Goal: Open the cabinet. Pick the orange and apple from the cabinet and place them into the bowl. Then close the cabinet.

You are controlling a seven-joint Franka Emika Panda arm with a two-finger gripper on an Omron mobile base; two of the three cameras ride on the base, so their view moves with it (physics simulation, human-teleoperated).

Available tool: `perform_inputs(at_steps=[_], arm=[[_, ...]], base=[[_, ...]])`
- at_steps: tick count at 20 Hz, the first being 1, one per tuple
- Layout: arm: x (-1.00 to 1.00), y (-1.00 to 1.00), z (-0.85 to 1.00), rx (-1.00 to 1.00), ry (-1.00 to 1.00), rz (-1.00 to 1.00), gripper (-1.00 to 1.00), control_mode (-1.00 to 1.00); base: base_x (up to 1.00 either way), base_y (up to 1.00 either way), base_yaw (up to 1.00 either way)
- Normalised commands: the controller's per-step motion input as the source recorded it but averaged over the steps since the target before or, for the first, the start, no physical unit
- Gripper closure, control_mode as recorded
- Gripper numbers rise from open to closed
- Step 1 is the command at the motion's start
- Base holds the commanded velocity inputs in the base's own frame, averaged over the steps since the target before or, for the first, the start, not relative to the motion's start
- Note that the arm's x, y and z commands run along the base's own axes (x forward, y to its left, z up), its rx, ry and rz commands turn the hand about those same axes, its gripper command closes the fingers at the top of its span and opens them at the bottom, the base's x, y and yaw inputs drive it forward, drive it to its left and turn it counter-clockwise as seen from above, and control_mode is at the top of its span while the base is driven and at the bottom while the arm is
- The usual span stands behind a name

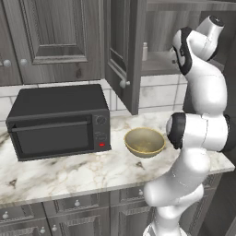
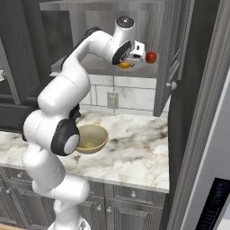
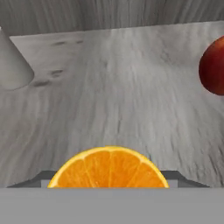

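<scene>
orange (image 3: pixel 108 168): bright orange, segmented | apple (image 3: pixel 215 65): dark red | cabinet (image 1: pixel 124 50): dark grey wood-grain | bowl (image 1: pixel 144 142): olive-tan

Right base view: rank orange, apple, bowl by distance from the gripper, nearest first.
1. orange: at the gripper, on the cabinet shelf, mostly hidden behind the hand.
2. apple: same shelf, just to the right of the hand.
3. bowl: far below on the counter, beside the arm's middle.

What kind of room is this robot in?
It looks like a kitchen, a computer-drawn one. There is a black microwave oven on a white marble counter, dark grey wooden wall cabinets above, and a round olive-tan bowl beside the microwave.
</scene>
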Motion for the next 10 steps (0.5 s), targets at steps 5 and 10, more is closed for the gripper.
perform_inputs(at_steps=[5,10], arm=[[-1.00,0.21,-0.16,0.01,0.17,-0.03,1.00,-1.00],[-1.00,0.50,-0.51,0.00,0.17,0.00,1.00,-1.00]], base=[[0.00,0.00,0.00],[0.00,0.00,0.00]])
